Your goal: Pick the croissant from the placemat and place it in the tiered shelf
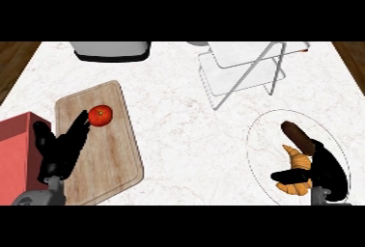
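**Item: croissant (299, 161).** Lies on the placemat (265, 144), at its lower end, beside a dark brown oblong item (297, 134) on the same placemat.

**Right hand (329, 170).** At the placemat's lower right edge. Thumb crosses the croissant from one side, fingers run along the other, so the hand is closed partway round it.

**Left hand (61, 149).** Far left of the placemat, fingers straight, holding nothing. It lies over a wooden cutting board (110, 159), fingertips near a tomato (100, 116).

**Tiered shelf (242, 67).** White frame above the placemat, close to it across a narrow strip of bare surface (178, 135).

**Step in hand.** Judged as the grasp, step 1 of 2. The next move calls for a lift straight off the placemat, clear of the dark item, then a carry up to the shelf.

**Hard to make out.**
- The croissant's middle is hidden under the thumb.
- Whether it has left the placemat cannot be told.
- The shelf's top is cut off, and its tiers overlap.
- A red box (18, 154) and a grey object (113, 49) are cut by the edges.
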